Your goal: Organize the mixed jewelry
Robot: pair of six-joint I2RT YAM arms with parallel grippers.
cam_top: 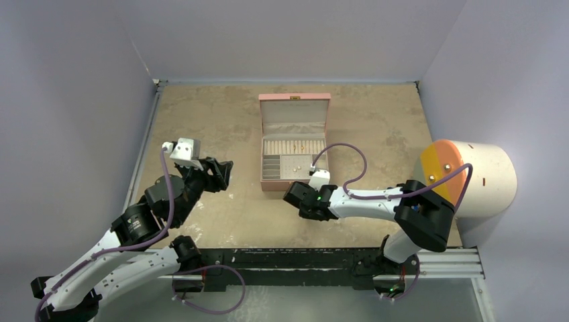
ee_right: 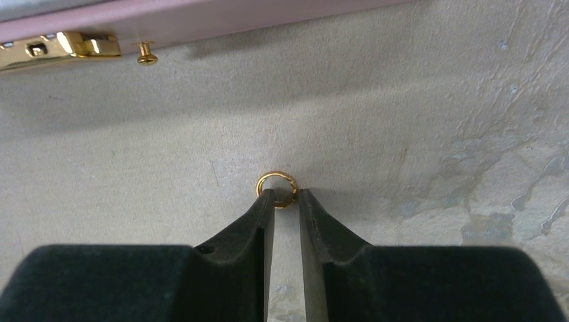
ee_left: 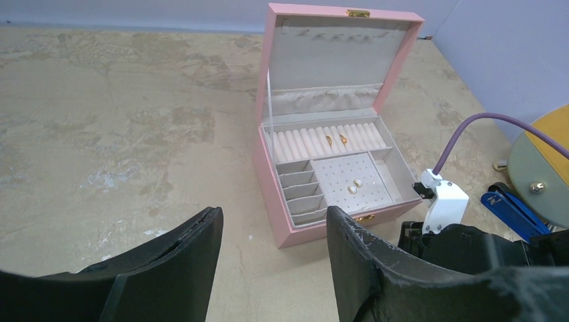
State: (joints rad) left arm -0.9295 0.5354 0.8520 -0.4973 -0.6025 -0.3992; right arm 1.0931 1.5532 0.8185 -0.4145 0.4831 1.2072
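Small gold ring (ee_right: 278,189) — thin, shiny, not yet nipped, between the right gripper's (ee_right: 287,194) tips; gold stud (ee_right: 145,54) lies ahead-left, well apart.

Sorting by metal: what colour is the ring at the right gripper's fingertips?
The ring is gold; right wrist view.

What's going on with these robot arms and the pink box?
The right gripper is closing on a small gold ring on the table, just in front of the open pink box. The left gripper is open and holds nothing, off to the box's left. Two gold pieces already sit inside it.
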